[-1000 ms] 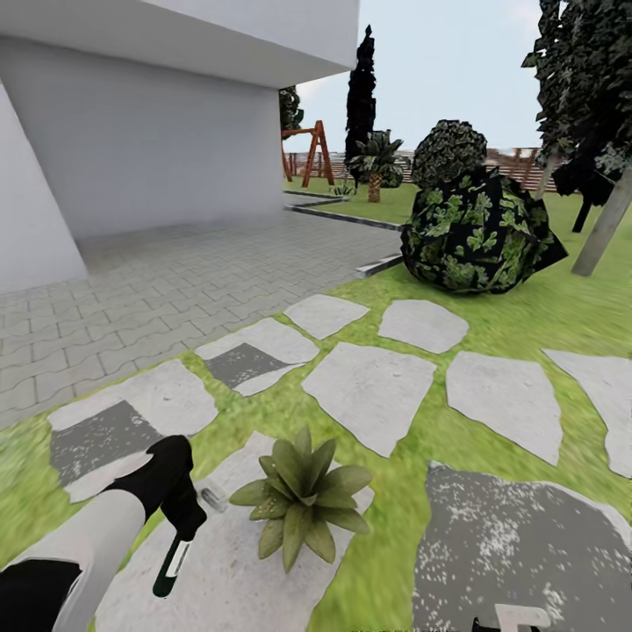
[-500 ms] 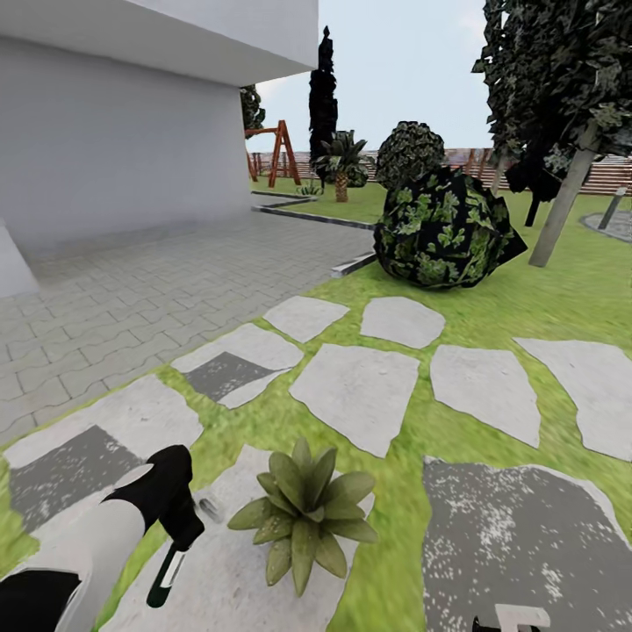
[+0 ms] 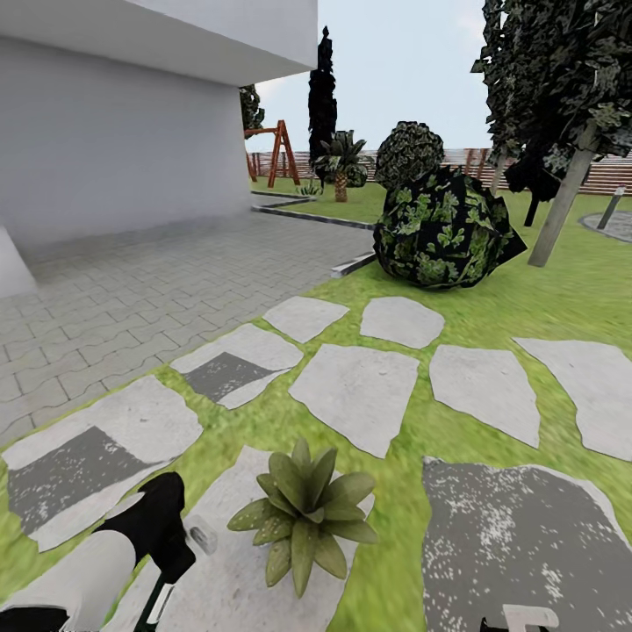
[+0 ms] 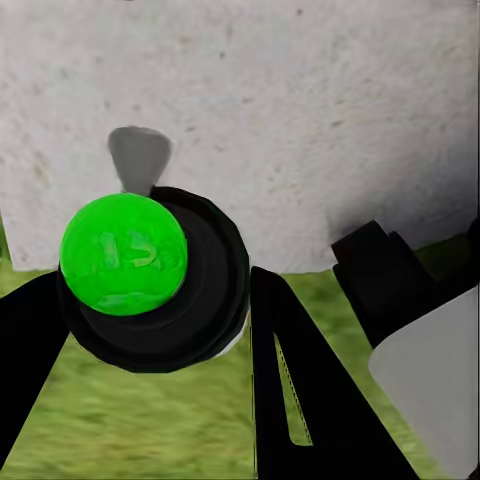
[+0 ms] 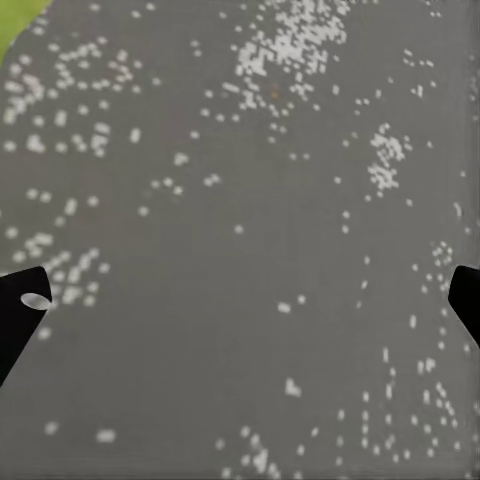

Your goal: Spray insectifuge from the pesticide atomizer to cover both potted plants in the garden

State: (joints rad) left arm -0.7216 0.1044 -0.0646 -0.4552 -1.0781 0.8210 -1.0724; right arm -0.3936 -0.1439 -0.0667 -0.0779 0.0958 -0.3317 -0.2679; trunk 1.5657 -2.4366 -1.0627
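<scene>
A grey block-paved yard [image 3: 132, 290] runs along a pale house wall [image 3: 114, 149] on the left of the head view. Right of it, green lawn [image 3: 491, 316] carries irregular grey stepping stones [image 3: 355, 391], some with dark patches. Farther back stand a dark leafy bush [image 3: 448, 230], a palm [image 3: 341, 165], a wooden swing frame [image 3: 279, 151], tall trees [image 3: 562, 96] and a brown slatted fence [image 3: 606, 174].

At the lower left, the left arm reaches over a pale stone, and the left gripper [image 3: 168, 562] is closed around the pesticide atomizer [image 3: 158, 601]. The bottle's long axis runs steeply down and slightly toward the robot, its dark-green body hanging below the fingers to the frame edge, while the pale trigger head [image 3: 200, 535] juts out sideways toward the plant. In the left wrist view the atomizer [image 4: 140, 275] is seen end-on, its bright green round end facing the camera, seated between the black fingers [image 4: 300, 390] and touching them on both sides, with pale stone and grass beneath.

Just right of the gripper, one potted plant [image 3: 303, 513], a rosette of pointed green leaves, sits on the same stone, apart from the trigger head. Its pot is hidden by the leaves.

At the bottom right, the right gripper [image 5: 240, 300] hangs over a dark, white-speckled stone [image 3: 518, 544]; its two fingertips [image 5: 22, 300] stand wide apart with nothing between them.
</scene>
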